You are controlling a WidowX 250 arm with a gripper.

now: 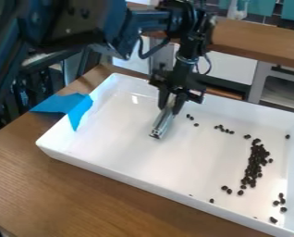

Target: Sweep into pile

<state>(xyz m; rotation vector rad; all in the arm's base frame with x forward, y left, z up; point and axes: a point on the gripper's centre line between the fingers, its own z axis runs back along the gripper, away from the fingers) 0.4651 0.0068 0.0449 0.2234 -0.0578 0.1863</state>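
Observation:
My black gripper [173, 96] hangs over the upper middle of a white tray [125, 175], shut on a silver metal tool [163, 121]. The tool slants down to the left, its lower end at or just above the tray floor; contact is unclear. Dark beans lie in the tray's right half. The densest group is an elongated cluster [254, 164]. Several beans [223, 129] lie above it to the left, others [280, 202] near the lower right corner, and a few [189, 116] just right of the tool.
Raised walls surround the tray, which stands on a brown wooden table [82, 196]. Blue tape [69, 106] lies over its left edge. A wooden ledge [254, 40] and grey shelving stand behind. The arm spans the upper left.

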